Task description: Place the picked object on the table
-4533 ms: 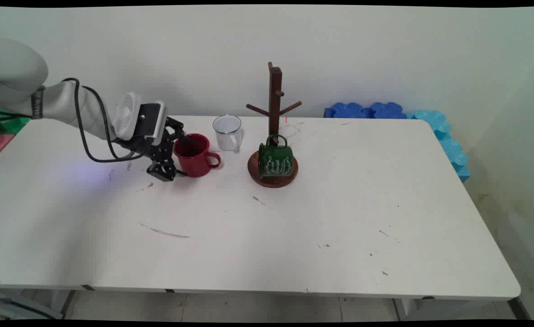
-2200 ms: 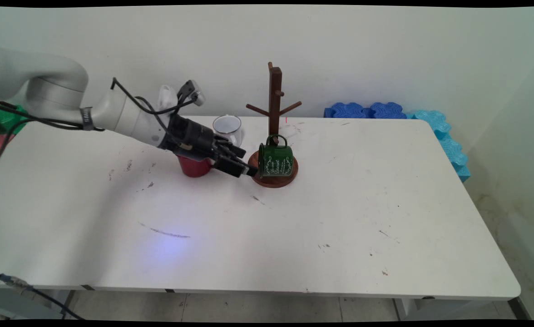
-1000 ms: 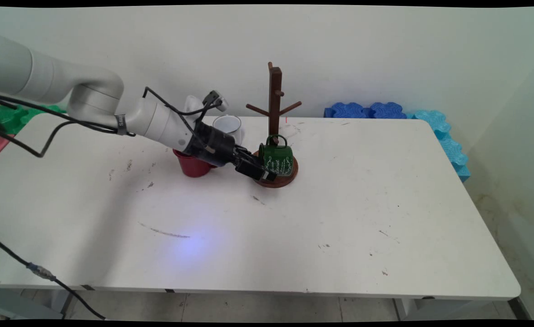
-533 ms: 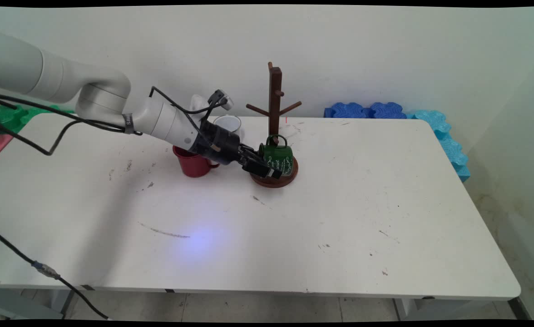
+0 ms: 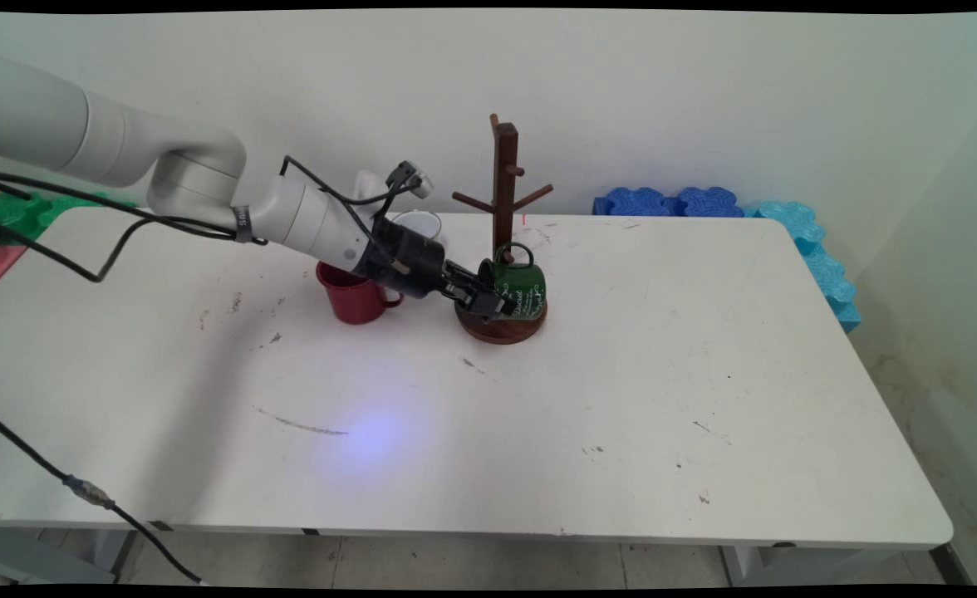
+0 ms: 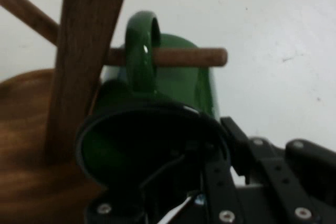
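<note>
A white robot arm (image 5: 206,178) made of thick rounded tubular links, ending in a black cylindrical wrist. Thin black cables (image 5: 98,249) loop along it, and one runs to a small grey connector on top of the wrist. The black hand (image 5: 488,301) is built of jointed metal linkage bars (image 6: 273,177) studded with small silver screws.

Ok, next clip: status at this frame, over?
Gripper jaws shut on green mug rim. Mug tilted over the rack's base, handle looped on a rack peg. Red mug, white mug beside the arm, apart from the gripper.
</note>
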You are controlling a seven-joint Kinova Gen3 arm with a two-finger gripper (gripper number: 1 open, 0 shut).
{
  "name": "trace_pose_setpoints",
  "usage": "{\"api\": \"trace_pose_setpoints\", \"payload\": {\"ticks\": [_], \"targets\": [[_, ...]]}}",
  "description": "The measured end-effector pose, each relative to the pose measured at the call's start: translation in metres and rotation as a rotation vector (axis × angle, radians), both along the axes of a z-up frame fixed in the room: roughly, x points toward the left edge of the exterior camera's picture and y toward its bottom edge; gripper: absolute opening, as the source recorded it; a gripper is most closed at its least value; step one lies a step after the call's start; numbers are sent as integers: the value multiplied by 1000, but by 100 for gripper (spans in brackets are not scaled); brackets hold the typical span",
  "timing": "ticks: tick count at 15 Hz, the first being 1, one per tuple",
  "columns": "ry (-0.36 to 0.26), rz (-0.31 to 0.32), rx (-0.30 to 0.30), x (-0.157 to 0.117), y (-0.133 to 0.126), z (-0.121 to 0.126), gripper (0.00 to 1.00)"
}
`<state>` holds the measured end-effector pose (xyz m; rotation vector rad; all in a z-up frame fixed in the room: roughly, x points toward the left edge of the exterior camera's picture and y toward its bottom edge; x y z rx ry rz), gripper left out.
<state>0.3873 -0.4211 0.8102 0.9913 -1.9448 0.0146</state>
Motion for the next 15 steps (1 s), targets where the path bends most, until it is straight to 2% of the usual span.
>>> {"api": "trace_pose_setpoints", "payload": {"ticks": [15], "targets": [[5,-16,-19,-4,2,8,0]]}}
